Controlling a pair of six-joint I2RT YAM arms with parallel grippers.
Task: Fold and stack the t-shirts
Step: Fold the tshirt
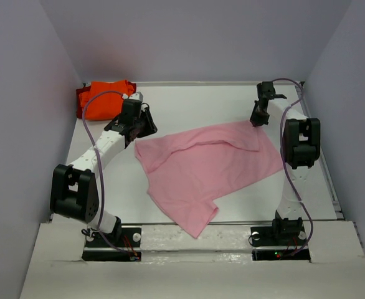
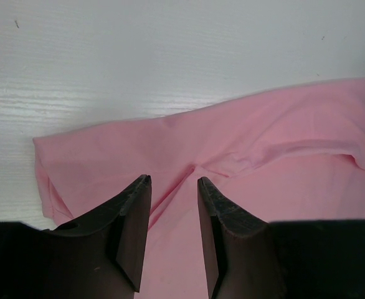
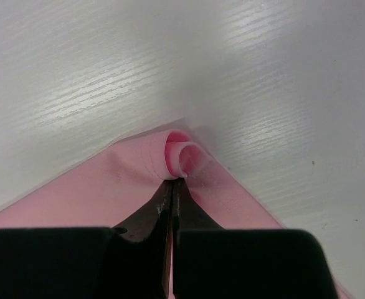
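**Table** (image 1: 189,106): white, wood-grained, walled on three sides. Both arm bases at the near edge.

**Pink t-shirt** (image 1: 213,168): spread mid-table, unfolded, lying on a diagonal. Far edge partly doubled over on itself, one end trailing to the near table edge. Creased throughout, not flat.

**Orange t-shirts** (image 1: 104,98): folded stack in the far-left corner, well apart from the pink t-shirt. Number of pieces not discernible.

**Left gripper** (image 2: 173,180): at the far-left corner of the pink t-shirt. Fingers apart, pink cloth and a crease showing in the gap below. No contact with the cloth.

**Right gripper** (image 3: 172,182): at the far-right corner of the pink t-shirt. Fingers together, clamped on a pinch of pink cloth, a small curl of hem standing just beyond the tips.

**Step in hand, as judged:** securing the two far corners ahead of straightening or a first fold. Right hold made, left hold not yet. Task early, with no fold completed on the pink t-shirt.

**Next move, as judged:** renewed closing of the right fingers on the corner beneath. Then an even lift and pull of both corners, with matched tension to avoid further skew or a slipped hem.
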